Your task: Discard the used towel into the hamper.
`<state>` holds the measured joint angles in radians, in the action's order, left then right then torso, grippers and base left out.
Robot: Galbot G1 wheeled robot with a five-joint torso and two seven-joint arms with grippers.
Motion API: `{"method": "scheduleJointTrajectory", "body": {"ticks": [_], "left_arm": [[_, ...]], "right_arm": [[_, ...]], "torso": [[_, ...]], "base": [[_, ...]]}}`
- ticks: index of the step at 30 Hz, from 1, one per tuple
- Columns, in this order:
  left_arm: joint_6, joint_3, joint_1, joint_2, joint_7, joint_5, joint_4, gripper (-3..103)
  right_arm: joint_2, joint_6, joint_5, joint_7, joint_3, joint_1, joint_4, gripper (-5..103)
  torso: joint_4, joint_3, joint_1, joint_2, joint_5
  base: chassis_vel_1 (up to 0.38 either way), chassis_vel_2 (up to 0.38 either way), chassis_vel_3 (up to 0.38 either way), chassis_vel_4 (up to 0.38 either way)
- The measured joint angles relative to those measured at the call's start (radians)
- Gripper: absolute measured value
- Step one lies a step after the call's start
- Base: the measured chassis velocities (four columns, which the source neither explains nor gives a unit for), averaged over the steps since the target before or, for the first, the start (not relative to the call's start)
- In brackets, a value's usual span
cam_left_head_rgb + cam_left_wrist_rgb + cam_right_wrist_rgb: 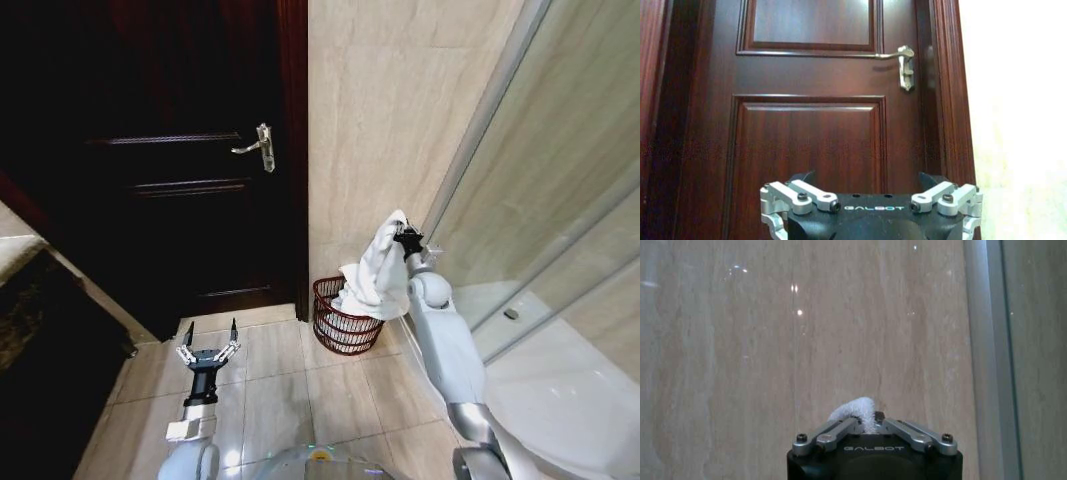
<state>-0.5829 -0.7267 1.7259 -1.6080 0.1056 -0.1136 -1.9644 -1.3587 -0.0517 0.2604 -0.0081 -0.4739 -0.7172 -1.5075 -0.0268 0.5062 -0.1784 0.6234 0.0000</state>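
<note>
- Head view: the dark door is nearly black and its panels are hard to read, while the tiled wall beside it is brightly lit
- The floor tiles carry a soft sheen
- Straight lines bow toward the head view's edges
- Left wrist view: the wall strip is blown out to white
- Right wrist view: small specks of glare dot the glossy wall, which looks soft
</note>
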Motion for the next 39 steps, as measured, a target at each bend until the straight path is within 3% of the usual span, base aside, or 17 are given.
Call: {"method": "scheduleJointTrajectory", "body": {"ticks": [26,39], "left_arm": [[-0.019,0.007,0.011,0.0,-0.003,0.003,-0.005,100],[-0.021,0.011,0.004,0.0,-0.011,0.01,-0.002,100]], "right_arm": [[-0.021,-0.033,-0.007,0.025,0.029,-0.095,-0.136,2],[-0.036,-0.036,-0.02,0.035,0.057,-0.116,-0.159,2]], "torso": [[0.0,-0.068,0.043,-0.111,0.0],[0.0011,-0.071,0.045,-0.116,0.0001]], "base": [[-0.057,0.057,0.057,-0.058],[-0.054,0.048,0.04,-0.057]]}}
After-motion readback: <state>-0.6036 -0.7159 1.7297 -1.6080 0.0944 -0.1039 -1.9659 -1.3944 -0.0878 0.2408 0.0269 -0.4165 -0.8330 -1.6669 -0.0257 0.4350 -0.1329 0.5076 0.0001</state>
